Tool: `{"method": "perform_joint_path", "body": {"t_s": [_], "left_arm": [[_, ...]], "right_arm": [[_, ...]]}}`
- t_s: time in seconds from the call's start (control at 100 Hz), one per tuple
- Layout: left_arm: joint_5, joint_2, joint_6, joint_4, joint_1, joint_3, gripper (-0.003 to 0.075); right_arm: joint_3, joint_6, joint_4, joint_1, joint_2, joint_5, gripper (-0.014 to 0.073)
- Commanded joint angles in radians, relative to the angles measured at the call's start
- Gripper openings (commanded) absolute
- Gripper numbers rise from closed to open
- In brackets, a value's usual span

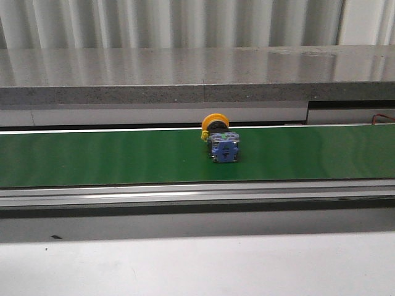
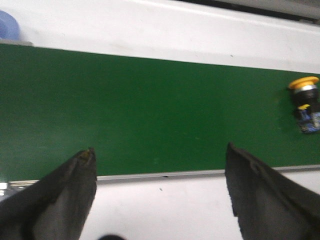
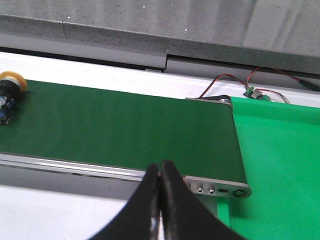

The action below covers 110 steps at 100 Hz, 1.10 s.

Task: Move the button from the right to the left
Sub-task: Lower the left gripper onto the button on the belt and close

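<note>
The button (image 1: 220,138), a yellow-orange cap on a blue-grey block, lies on its side on the green belt (image 1: 111,157) near the middle, cap toward the far edge. It also shows in the left wrist view (image 2: 306,102) and in the right wrist view (image 3: 8,95) at the picture's edge. My left gripper (image 2: 159,157) is open and empty, over the belt's near edge, well apart from the button. My right gripper (image 3: 160,172) is shut on nothing, near the belt's right end. Neither gripper shows in the front view.
A grey stone ledge (image 1: 197,74) runs behind the belt. A metal rail (image 1: 197,192) borders the belt's near side, then white table (image 1: 197,265). A bright green sheet (image 3: 280,165) and a small wired circuit board (image 3: 255,93) lie past the belt's right end.
</note>
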Motion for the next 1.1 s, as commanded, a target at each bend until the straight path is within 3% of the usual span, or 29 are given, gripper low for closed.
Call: {"method": "perform_joint_path", "body": {"t_s": [0.0, 0.72, 1.09], "left_arm": [[0.019, 0.055, -0.006, -0.076, -0.028, -0.081, 0.0512], [0.148, 0.585, -0.169, -0.074, -0.381, -0.471, 0.0512], [0.174, 0.739, -0.282, 0.003, -0.436, -0.597, 0.0512]], "right_arm": [[-0.026, -0.007, 0.008, -0.002, 0.008, -0.082, -0.0068], [-0.026, -0.007, 0.008, -0.002, 0.008, -0.082, -0.0068], [-0.026, -0.007, 0.008, -0.002, 0.008, -0.082, -0.0068]]}}
